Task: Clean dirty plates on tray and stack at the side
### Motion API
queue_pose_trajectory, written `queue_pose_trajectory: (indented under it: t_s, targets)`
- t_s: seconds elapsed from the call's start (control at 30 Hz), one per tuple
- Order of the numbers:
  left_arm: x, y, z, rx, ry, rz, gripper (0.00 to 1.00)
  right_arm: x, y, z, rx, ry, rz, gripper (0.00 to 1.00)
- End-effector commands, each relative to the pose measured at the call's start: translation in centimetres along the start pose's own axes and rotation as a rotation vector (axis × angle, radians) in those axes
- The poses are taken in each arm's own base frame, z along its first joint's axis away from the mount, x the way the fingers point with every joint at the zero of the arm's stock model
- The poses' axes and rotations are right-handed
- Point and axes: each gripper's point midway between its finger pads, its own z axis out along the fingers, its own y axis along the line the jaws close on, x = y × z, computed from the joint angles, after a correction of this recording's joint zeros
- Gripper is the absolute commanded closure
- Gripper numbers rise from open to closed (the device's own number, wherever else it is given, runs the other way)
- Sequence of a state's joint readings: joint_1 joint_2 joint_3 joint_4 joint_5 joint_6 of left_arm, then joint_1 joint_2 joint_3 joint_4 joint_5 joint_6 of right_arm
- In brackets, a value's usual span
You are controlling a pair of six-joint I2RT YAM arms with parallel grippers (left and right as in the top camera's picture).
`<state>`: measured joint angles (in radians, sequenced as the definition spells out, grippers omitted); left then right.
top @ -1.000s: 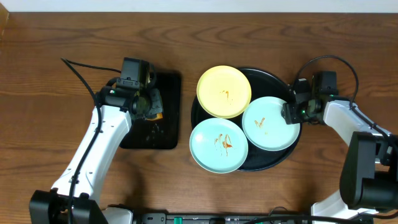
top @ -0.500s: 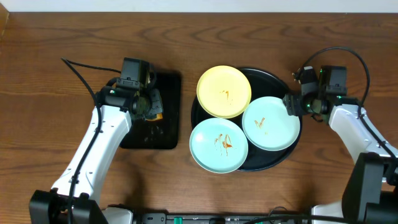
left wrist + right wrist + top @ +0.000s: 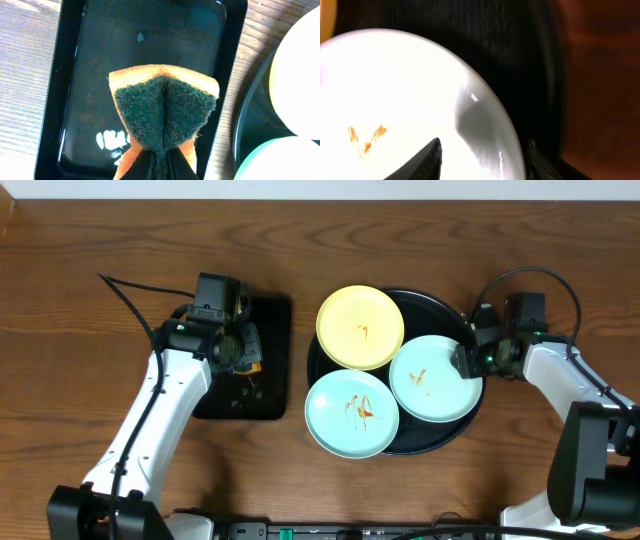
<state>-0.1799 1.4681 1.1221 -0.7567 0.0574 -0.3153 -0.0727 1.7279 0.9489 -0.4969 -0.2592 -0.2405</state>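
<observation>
While left jaws pinch sponge (image 3: 164,107), right jaws straddle plate (image 3: 395,85) rim.

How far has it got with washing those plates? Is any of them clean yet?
Nothing looks finished: the yellow plate, the right mint plate and the front mint plate all sit on the round black tray with orange smears, none stacked aside. In hand: the left gripper pinches the sponge over the rectangular tray; the right gripper, open, straddles the right mint plate's rim. Left: scrubbing all three, then stacking.
</observation>
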Motion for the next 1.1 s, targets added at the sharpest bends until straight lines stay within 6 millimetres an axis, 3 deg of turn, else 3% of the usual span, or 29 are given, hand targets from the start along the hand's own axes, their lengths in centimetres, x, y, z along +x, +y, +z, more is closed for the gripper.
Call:
queue_pose_trajectory:
  t_s: [0.0, 0.2, 0.8, 0.9, 1.07]
  targets:
    - [-0.4, -0.3, -0.5, 0.012, -0.013, -0.004, 0.93, 0.6, 0.5, 0.3, -0.016, 0.035, -0.001, 0.54]
    - [-0.3, -0.4, -0.5, 0.018, -0.007, -0.004, 0.92, 2.5, 0.8, 0.1, -0.021, 0.111, 0.024, 0.70]
    - [0.0, -1.2, -0.5, 0.062, 0.013, -0.003, 0.93, 5.1, 0.8, -0.3, 0.014, 0.220, 0.198, 0.99]
    - [-0.9, -1.5, -0.5, 0.076, -0.025, 0.015, 0.92, 5.2, 0.9, -0.3, 0.010, 0.223, 0.198, 0.99]
    - [-4.0, -2.6, -1.7, 0.113, -0.170, 0.107, 0.92, 5.3, 0.9, -0.3, 0.008, 0.229, 0.199, 0.99]
